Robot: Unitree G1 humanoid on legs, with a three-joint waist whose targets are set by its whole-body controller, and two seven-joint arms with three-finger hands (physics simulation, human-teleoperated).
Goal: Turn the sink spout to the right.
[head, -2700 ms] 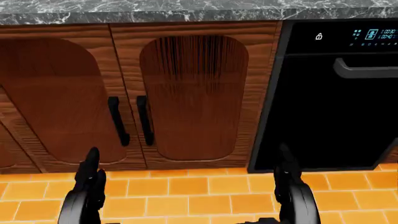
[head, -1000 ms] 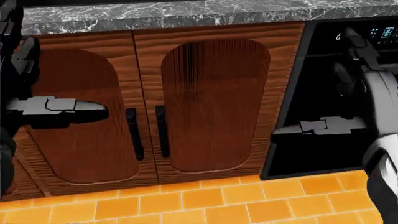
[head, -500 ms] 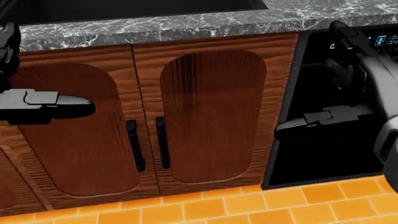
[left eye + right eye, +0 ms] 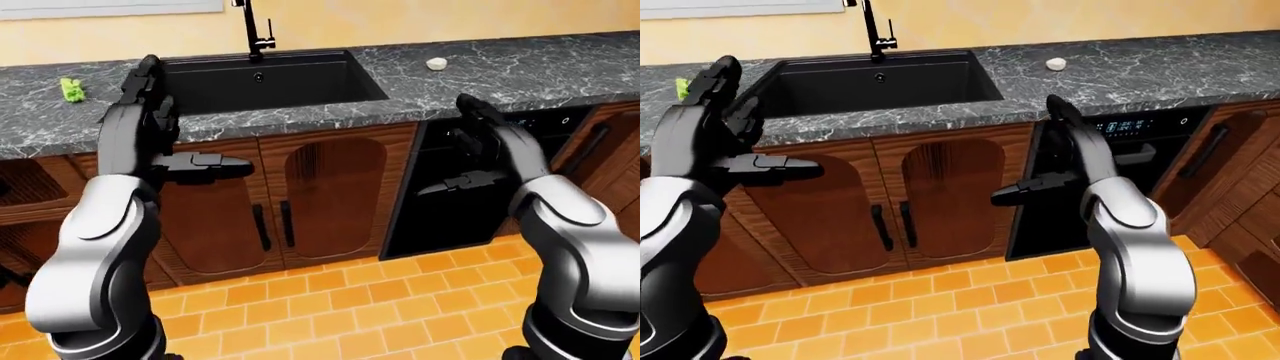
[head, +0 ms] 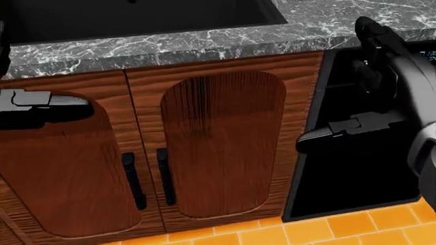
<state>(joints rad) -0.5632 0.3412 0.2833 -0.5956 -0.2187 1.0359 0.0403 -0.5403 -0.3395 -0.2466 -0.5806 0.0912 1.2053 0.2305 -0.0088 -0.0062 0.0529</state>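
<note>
The black sink spout (image 4: 252, 28) stands upright at the top of the left-eye view, behind the black basin (image 4: 270, 81) sunk in the grey marble counter (image 4: 480, 71). Both of my hands are raised in front of the counter edge, well short of the spout. My left hand (image 4: 170, 124) is open, fingers pointing up and thumb stuck out to the right, level with the basin's left corner. My right hand (image 4: 455, 146) is open too, held up before the black dishwasher (image 4: 450, 202). Neither hand holds anything.
Two wooden cupboard doors (image 5: 218, 148) with black handles sit under the sink. A green object (image 4: 70, 88) lies on the counter at left and a small white object (image 4: 435, 64) at right. Orange floor tiles (image 4: 330, 307) run below.
The head view has moved up and closer: the floor has slid out and the counter and basin edge have come in. Both hands rose from floor level to counter height.
</note>
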